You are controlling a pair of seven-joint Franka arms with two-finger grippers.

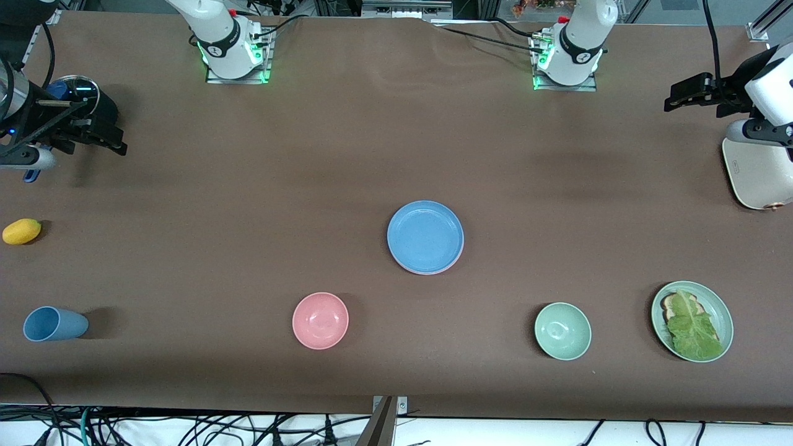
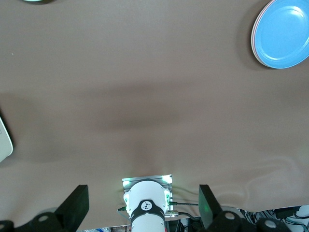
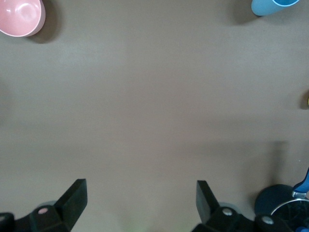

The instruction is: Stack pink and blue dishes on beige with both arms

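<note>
left gripper (image 2: 143, 205) fingers wide apart, empty, over the left arm's end of the brown table (image 1: 248, 204), right gripper (image 3: 140, 203) likewise at the other end, blue plate (image 1: 425, 236) mid-table atop a pink plate (image 1: 447, 265), only its rim showing

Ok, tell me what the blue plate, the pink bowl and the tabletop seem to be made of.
Blue plate: probably glossy plastic or melamine, an even colour with shiny reflections. Pink bowl: seemingly the same glossy material, with a bright highlight inside. Tabletop: looks like a brown fabric or paper cover, with ripples near the arm bases.
</note>
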